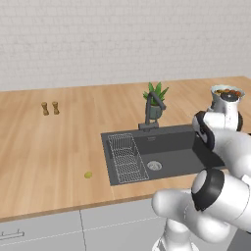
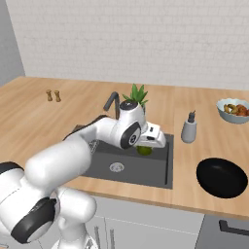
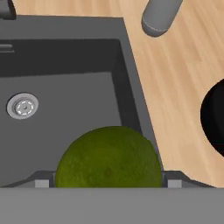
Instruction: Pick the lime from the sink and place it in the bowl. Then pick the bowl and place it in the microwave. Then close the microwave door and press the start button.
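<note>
While the arm reaches over the basin, bench [image 1: 49,147]: pale wood top, running left to right below a white brick wall.
Arm [image 2: 73,155]: white with dark joints, stretched from the near side out over the sink.
Sink [image 1: 171,147]: dark grey recessed basin, set in the bench toward the right.
Wire rack [image 1: 126,157]: lies in the left part of the sink.
Bowl [image 2: 222,178]: black, shallow, on the bench right of the sink, near the front edge.
Pale bowl [image 2: 233,111]: holds orange-red fruit, far right on the bench, well apart from the black bowl.
Plant [image 1: 156,95]: green spiky leaves in a dark pot, just behind the sink.
Faucet [image 1: 148,115]: dark, at the sink's far rim, beside the plant.
Soap dispenser [image 2: 188,129]: grey bottle with a dark pump, upright on the bench just right of the sink.
Tool [image 3: 108,183]: jaws set wide, closed on the lime, over the right part of the sink.
Lime [image 3: 108,157]: dull olive green, between the fingertips [image 3: 42,183], near the sink's right wall.
Drain [image 1: 154,165]: round, pale, in the sink floor, left of the lime.
Shakers [image 1: 50,108]: two small brown ones, side by side, far left on the bench.
Yellow-green bit [image 1: 87,174]: tiny, on the bench left of the sink.
</note>
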